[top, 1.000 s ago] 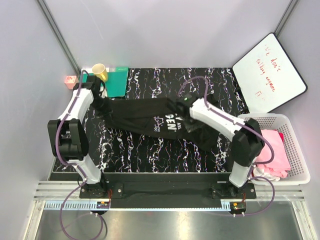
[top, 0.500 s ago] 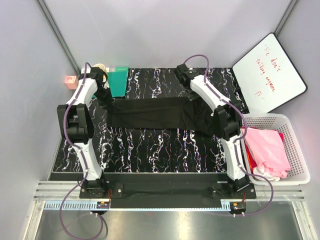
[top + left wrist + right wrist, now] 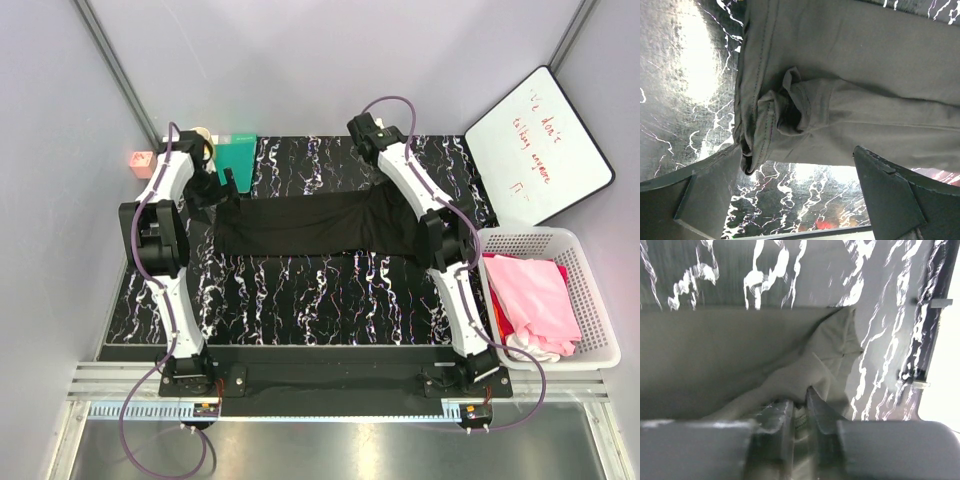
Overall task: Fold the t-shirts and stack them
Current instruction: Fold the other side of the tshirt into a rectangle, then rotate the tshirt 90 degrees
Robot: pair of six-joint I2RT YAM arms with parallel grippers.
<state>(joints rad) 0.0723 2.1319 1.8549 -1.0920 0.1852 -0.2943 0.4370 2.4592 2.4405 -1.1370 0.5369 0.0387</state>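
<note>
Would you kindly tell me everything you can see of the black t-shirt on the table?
The black t-shirt is soft, matte cloth, folded into a wide flat band across the far half of the marbled tabletop, no print showing. Stitched seams and a bunched fold mark its left end, beneath the open left claw. Its right end peaks in a fold at the right claw, jaws nearly together; whether it grips is unclear.

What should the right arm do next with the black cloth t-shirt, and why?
Probably open the right end effector fully and lift clear. It is letting go of the right end of the black cloth t-shirt, which lies as a flat strip on the marbled tabletop, and the left end effector stands open.
</note>
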